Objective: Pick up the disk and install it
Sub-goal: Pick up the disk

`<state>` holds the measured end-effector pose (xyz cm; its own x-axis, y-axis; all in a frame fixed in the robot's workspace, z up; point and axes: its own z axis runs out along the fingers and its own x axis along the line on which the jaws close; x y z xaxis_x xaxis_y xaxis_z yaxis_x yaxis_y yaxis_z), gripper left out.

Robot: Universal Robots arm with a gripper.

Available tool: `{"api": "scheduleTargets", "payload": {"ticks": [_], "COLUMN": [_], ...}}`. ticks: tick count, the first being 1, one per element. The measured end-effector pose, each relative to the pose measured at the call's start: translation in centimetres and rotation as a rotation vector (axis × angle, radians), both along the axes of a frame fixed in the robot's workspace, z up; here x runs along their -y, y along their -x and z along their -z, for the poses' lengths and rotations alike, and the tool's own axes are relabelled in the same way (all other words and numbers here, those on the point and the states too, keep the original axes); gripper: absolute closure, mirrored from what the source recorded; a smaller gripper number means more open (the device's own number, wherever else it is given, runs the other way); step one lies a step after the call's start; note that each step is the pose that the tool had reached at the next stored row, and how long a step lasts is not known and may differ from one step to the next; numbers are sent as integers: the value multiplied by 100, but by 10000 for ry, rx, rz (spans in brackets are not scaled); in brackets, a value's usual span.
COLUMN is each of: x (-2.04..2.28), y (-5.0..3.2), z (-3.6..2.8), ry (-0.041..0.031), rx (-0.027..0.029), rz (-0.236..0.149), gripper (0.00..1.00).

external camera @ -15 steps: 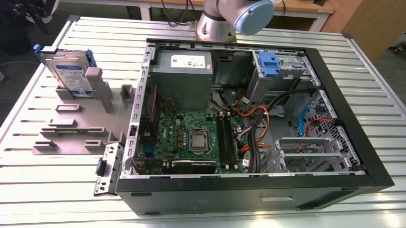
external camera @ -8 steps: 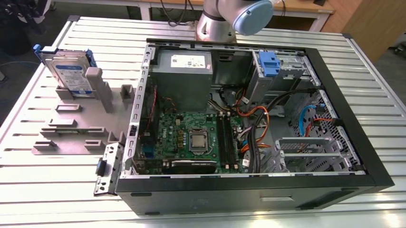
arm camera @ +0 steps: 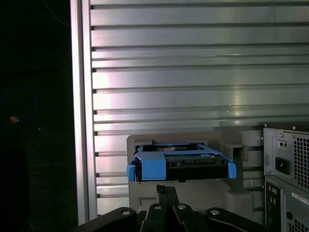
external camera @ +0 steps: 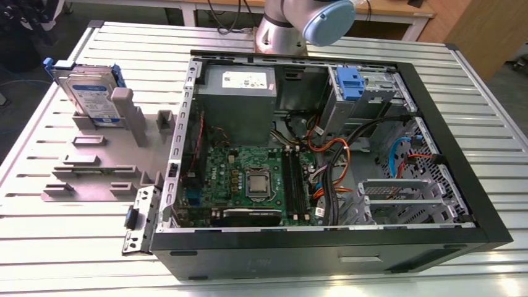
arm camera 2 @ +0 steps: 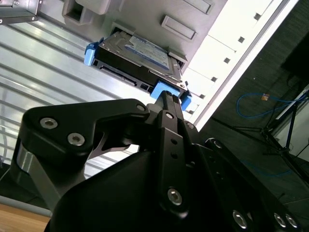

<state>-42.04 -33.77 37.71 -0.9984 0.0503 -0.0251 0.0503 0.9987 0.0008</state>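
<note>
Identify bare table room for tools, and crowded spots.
Free: table slats between the grey fixture plate and the table edge, and at the exterior view's right of the computer case. Crowded: the plate around the disk; the case's cabled interior.

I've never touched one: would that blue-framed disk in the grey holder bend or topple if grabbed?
Probably rigid: the disk looks like a metal slab in blue plastic rails. Likely heavy for its size. Standing on edge in the grey holder, it might tip if pushed sideways.
</note>
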Motion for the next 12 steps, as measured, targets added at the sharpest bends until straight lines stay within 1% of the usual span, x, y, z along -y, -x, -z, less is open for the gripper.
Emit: {"api": "scheduleTargets", "payload": {"ticks": [7, 12], "x": [0, 0], "y": [2, 2], "z": [0, 0], "ry": [0, 0], "rx": [0, -1], "rz": [-19, -189], "gripper": [89, 89]}}
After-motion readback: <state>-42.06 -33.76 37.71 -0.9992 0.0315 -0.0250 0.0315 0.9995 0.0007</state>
